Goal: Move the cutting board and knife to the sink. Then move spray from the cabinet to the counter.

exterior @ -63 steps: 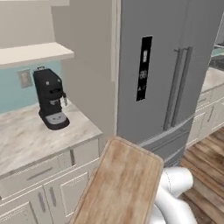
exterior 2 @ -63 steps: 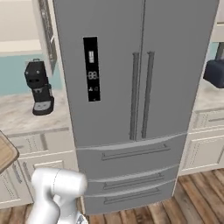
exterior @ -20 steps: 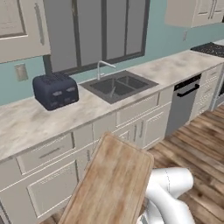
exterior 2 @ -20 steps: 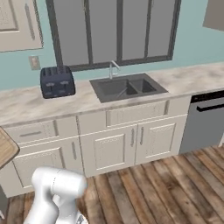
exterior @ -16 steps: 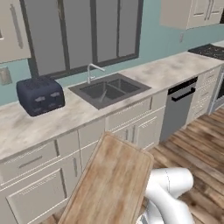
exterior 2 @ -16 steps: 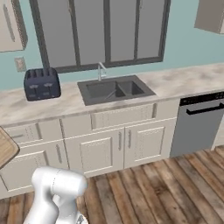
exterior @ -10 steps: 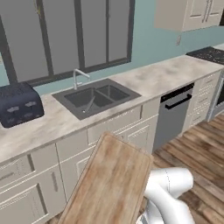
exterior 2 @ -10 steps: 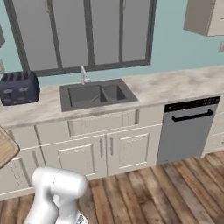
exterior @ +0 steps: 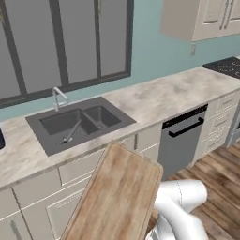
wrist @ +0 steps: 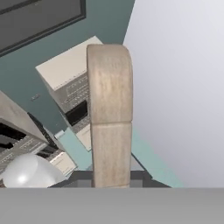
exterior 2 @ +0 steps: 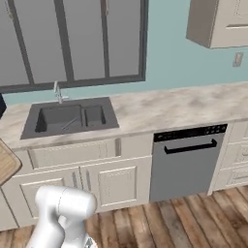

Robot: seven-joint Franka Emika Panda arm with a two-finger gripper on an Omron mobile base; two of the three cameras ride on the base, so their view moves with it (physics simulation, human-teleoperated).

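Note:
The cutting board (exterior: 117,197), a light-brown wooden slab, is held up in front of the arm, and one corner of it shows at the left edge (exterior 2: 7,162). In the hand view the cutting board (wrist: 109,113) rises edge-on from my gripper (wrist: 111,179), which is shut on its lower end. The dark grey sink (exterior: 77,122) lies in the counter (exterior: 159,98) beyond the board, to the left (exterior 2: 68,116), with its silver faucet (exterior: 58,96) behind it. A slim pale streak (exterior: 71,132) lies in the larger basin; I cannot tell whether it is the knife.
A dishwasher (exterior 2: 186,160) sits under the counter right of the sink. A stove top (exterior: 225,65) is at the far right. Upper cabinets (exterior 2: 218,22) hang on the teal wall. A dark window (exterior: 56,42) is behind the sink. Wooden floor (exterior 2: 193,218) lies before the cabinets.
The whole scene has slid left as the base moved: fridge and coffee machine gave way to toaster, sink and dishwasher. The board stays in the same grip.

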